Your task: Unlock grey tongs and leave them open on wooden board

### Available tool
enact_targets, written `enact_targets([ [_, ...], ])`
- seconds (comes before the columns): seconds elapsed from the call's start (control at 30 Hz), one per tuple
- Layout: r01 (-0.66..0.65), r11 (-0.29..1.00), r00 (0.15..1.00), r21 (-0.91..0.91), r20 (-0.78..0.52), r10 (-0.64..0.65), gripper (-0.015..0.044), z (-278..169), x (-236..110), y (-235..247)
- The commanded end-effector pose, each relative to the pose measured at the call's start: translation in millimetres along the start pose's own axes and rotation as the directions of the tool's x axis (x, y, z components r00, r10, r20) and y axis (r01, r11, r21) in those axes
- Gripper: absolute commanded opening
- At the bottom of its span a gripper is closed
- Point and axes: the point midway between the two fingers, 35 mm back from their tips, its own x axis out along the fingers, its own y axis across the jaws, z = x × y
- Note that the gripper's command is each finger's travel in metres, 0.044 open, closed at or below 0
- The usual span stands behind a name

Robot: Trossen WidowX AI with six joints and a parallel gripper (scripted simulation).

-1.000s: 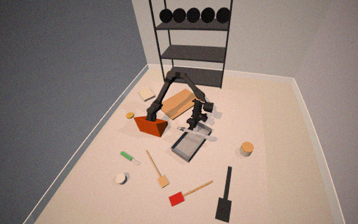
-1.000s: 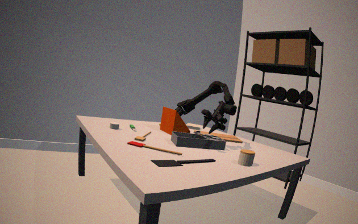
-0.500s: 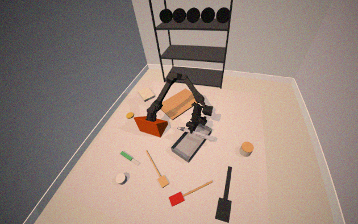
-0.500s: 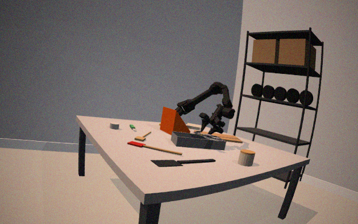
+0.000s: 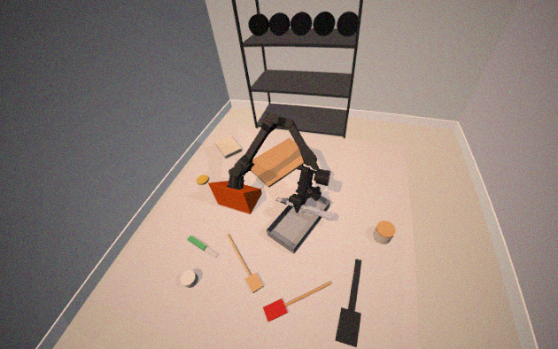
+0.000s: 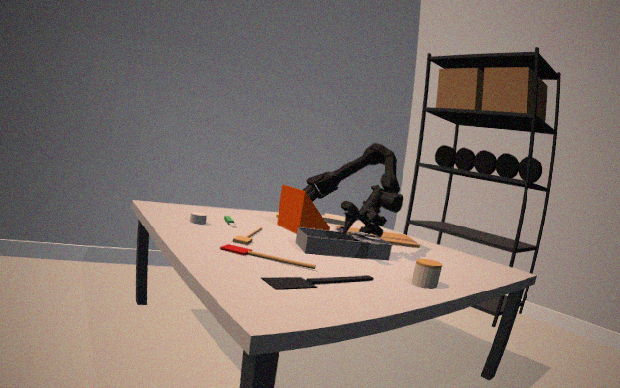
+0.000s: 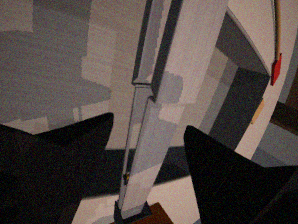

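Note:
The grey tongs (image 5: pixel 321 214) (image 7: pixel 143 157) lie locked shut across the far end of the grey roasting tin (image 5: pixel 280 238) (image 6: pixel 340 246) (image 7: pixel 53 63). My gripper (image 5: pixel 298 205) (image 6: pixel 348 227) (image 7: pixel 149 125) is open and is down at the tongs, with one finger on each side of them near the hinge end. In the wrist view the fingers stand apart from the tongs' sides. The wooden board (image 5: pixel 276 161) (image 6: pixel 400 240) lies just behind the tin, under the arm.
The arm's orange wedge base (image 5: pixel 235 197) stands left of the tin. A red spatula (image 5: pixel 275 309), a black spatula (image 5: pixel 350 319), a wooden spatula (image 5: pixel 253 281), a green-handled knife (image 5: pixel 199 244) and a canister (image 5: pixel 384 231) lie around the table's front. A black shelf (image 5: pixel 306 81) stands behind.

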Motion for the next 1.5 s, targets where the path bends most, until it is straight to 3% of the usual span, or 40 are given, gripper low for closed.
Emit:
enact_targets([
  [0.0,-0.005,1.0,1.0,0.005,-0.009,0.005,0.026,-2.6,9.1,1.0],
  [0.33,-0.005,1.0,1.0,0.005,-0.009,0.005,0.026,-4.1,19.4,0.9],
  [0.57,0.0,1.0,1.0,0.0,-0.004,0.0,0.0076,-2.6,15.9,-0.1],
  [0.8,0.0,1.0,1.0,0.0,-0.004,0.0,0.003,-2.6,15.9,-0.1],
  [1.03,0.001,1.0,1.0,0.0,-0.004,-0.001,-0.015,-1.5,8.6,-4.5],
  [1.23,-0.001,1.0,1.0,0.004,-0.008,0.001,-0.015,-1.2,-47.5,-37.7],
  [1.47,-0.001,1.0,1.0,0.005,-0.008,0.001,-0.015,-1.6,-50.2,-39.3],
])
